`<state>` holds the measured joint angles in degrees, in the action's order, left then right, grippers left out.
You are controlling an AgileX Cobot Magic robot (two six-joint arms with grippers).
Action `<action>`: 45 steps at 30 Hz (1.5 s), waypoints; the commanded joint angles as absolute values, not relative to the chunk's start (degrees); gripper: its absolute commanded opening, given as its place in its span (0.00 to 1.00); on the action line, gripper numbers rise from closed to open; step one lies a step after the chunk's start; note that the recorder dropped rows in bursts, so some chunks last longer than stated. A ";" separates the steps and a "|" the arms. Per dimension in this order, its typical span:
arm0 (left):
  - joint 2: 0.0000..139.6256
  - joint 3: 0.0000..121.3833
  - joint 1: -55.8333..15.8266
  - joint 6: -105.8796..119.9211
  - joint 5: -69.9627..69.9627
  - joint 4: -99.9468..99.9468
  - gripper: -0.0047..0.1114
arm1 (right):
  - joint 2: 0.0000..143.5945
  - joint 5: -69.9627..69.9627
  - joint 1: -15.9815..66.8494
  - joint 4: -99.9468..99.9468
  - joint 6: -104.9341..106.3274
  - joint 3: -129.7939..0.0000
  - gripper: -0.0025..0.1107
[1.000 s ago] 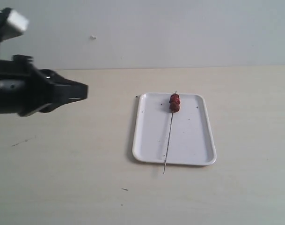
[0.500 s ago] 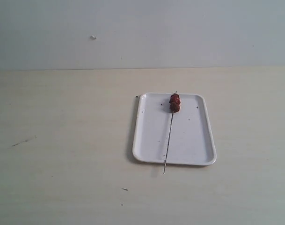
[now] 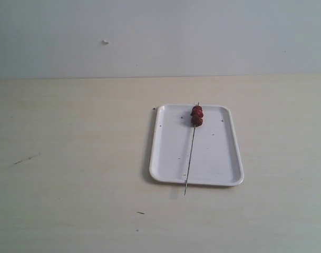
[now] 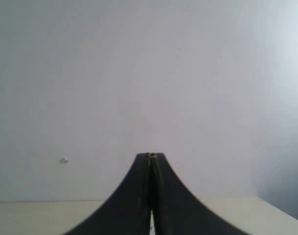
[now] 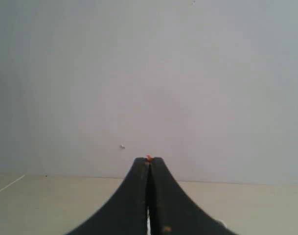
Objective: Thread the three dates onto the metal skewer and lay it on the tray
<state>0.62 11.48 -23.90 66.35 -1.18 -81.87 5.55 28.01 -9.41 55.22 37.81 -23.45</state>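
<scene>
since the metal skewer (image 3: 190,158) lay lengthwise on the tray (image 3: 218,153) with the dates (image 3: 196,116) bunched near its far end, the task looked to me finished, or all but. the dates sat touching one another in a dark red clump; two could be made out for certain, and a third was too small to tell apart. the skewer's near tip stuck out past the tray's near rim over the table (image 3: 70,158), and its far tip just reached the far rim. neither arm showed in the exterior view. the left gripper (image 4: 150,157) had its jaws pressed fully together with nothing between them, pointing at the bare wall (image 3: 202,37) beyond the table. the right gripper (image 5: 149,160) was likewise closed tight and empty, though a tiny reddish speck sat at its tip. nothing further seemed called for, save perhaps checking the count of dates.
</scene>
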 commanded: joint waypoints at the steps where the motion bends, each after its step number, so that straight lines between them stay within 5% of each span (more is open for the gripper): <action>1: 0.00 10.58 -17.80 67.22 -5.51 -81.03 0.04 | 5.11 27.66 -9.30 55.31 37.79 -23.11 0.02; 16: 1.32 8.87 -14.21 66.47 -6.56 -77.64 0.04 | 4.96 27.66 -9.30 55.31 37.79 -23.11 0.02; 23: 1.32 1.94 -14.21 5.38 -7.38 -10.84 0.04 | 4.96 27.66 -9.30 55.31 37.79 -23.11 0.02; 27: 1.32 0.00 -14.21 -21.23 -11.03 11.06 0.04 | 4.96 27.66 -9.30 55.31 37.79 -23.11 0.02; 45: 1.32 0.00 -14.21 -24.24 -18.82 13.11 0.04 | 4.96 27.66 -9.30 55.31 37.79 -23.11 0.02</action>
